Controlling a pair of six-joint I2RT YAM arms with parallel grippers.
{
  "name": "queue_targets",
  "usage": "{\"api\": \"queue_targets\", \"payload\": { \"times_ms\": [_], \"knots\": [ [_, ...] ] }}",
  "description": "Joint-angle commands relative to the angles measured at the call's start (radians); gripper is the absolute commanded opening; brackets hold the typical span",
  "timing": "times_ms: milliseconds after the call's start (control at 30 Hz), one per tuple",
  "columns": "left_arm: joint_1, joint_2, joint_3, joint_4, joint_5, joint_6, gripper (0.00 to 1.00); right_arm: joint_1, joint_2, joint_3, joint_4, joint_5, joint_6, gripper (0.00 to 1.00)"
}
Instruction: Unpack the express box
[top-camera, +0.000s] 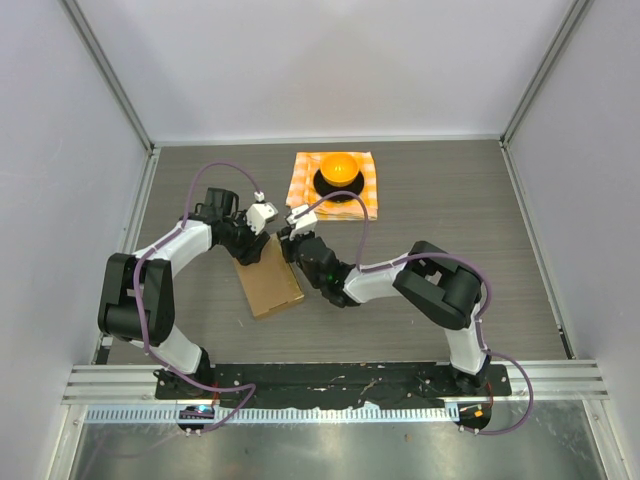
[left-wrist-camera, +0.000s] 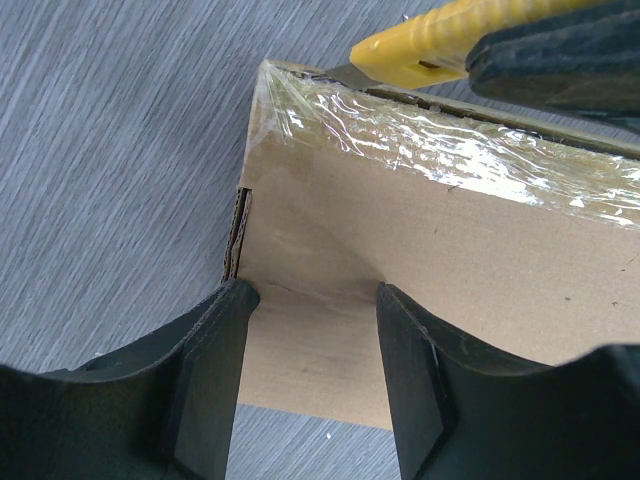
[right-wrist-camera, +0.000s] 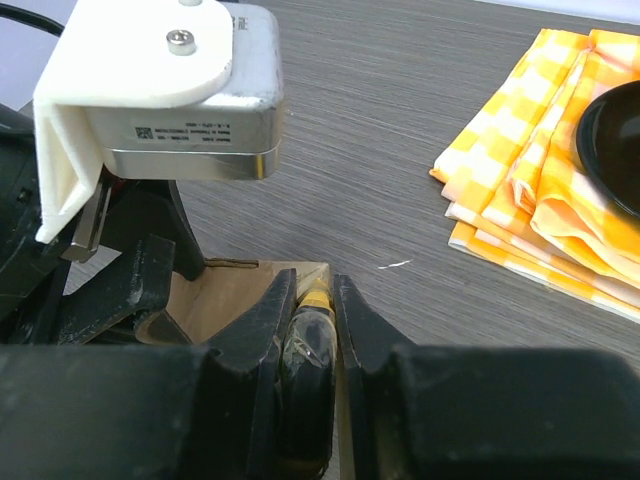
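Cardboard box (top-camera: 268, 280) lies between our arms, long axis running near to far. Our left gripper (left-wrist-camera: 315, 295) spreads open over it, while our right gripper (right-wrist-camera: 315, 290) clamps the knife (left-wrist-camera: 440, 40) at its taped edge.

Unreadable sticker (right-wrist-camera: 186, 133) on the wrist camera (right-wrist-camera: 160, 90)

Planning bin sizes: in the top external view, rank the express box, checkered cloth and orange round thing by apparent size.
Largest, unranked: checkered cloth and express box, alike, box partly covered.
Smallest: orange round thing.
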Motion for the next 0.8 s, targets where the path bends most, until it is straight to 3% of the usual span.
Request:
{"api": "queue_targets", "payload": {
  "times_ms": [0, 767],
  "knots": [
    [-0.001, 0.016, -0.038, -0.084, -0.038, -0.027, 0.56, -0.004, 0.013, 0.042, 0.064, -0.001, 0.02, 0.01],
    [-0.001, 0.017, -0.042, -0.09, -0.042, -0.028, 0.56, -0.007, 0.03, 0.059, 0.096, 0.004, -0.009, 0.01]
  ]
}}
